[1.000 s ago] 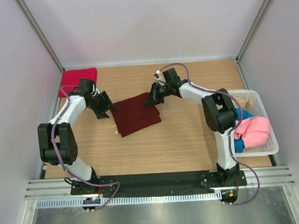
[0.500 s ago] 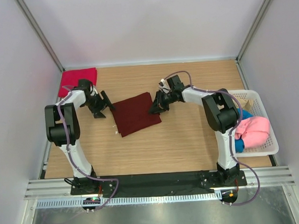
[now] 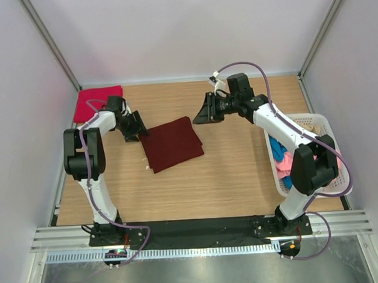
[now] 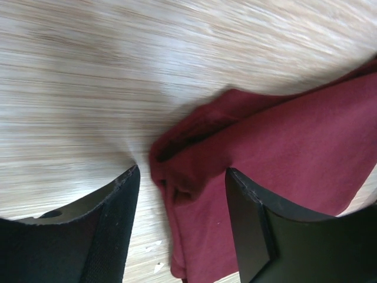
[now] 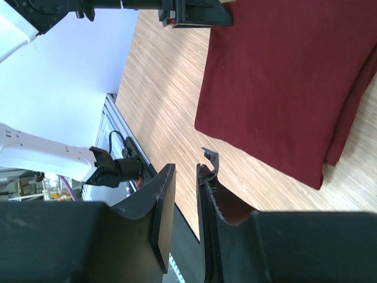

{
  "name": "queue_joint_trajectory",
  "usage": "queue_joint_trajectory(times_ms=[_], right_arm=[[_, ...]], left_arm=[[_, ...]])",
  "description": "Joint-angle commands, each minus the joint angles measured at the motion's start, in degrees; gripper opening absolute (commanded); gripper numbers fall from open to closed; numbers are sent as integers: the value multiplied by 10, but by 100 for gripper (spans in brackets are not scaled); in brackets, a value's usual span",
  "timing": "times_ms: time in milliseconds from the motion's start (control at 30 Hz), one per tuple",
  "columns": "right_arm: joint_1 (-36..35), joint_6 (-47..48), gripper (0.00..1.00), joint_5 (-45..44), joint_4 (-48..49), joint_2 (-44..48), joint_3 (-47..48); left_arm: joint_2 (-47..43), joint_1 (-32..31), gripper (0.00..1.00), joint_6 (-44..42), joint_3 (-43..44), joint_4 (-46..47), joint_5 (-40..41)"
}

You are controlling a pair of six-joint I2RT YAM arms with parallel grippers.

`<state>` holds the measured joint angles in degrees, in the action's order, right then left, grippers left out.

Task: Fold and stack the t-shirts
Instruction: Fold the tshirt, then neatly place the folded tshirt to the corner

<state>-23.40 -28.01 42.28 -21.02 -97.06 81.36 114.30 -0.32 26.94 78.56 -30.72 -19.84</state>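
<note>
A dark maroon t-shirt (image 3: 172, 144) lies folded in a rough square in the middle of the wooden table (image 3: 234, 171). My left gripper (image 3: 138, 128) is low at its upper-left corner. In the left wrist view the gripper (image 4: 179, 197) is open, and the bunched corner of the maroon shirt (image 4: 283, 147) lies between the jaws. My right gripper (image 3: 200, 116) hangs above the table just past the shirt's upper-right corner. In the right wrist view the right gripper (image 5: 184, 194) is slightly open and empty, with the maroon shirt (image 5: 277, 76) beyond it. A bright crimson shirt (image 3: 98, 101) lies folded at the far left.
A white slatted basket (image 3: 340, 154) stands at the right edge and holds a blue shirt (image 3: 277, 147) and a pink shirt (image 3: 284, 165). White walls enclose the table at the back and sides. A black rail (image 3: 193, 229) runs along the near edge.
My right gripper has lifted off the maroon shirt's right edge and swung back and up. My left gripper has moved down onto the shirt's upper-left corner.
</note>
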Motion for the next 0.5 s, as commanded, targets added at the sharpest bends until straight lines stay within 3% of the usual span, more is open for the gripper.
queue_joint_trajectory(times_ms=[0,333,433,467], right_arm=[[1,19,28,-3,3,27,-18],[2,9,28,4,21,62,-61],[4,8,27,4,20,71,-73],[3,8,28,3,21,72,-74]], left_arm=[[11,-10,61,-5,-23,7,34],[35,-24,54,0,4,-11,68],[36,-27,49,7,6,-10,68],[36,-28,43,10,5,-7,70]])
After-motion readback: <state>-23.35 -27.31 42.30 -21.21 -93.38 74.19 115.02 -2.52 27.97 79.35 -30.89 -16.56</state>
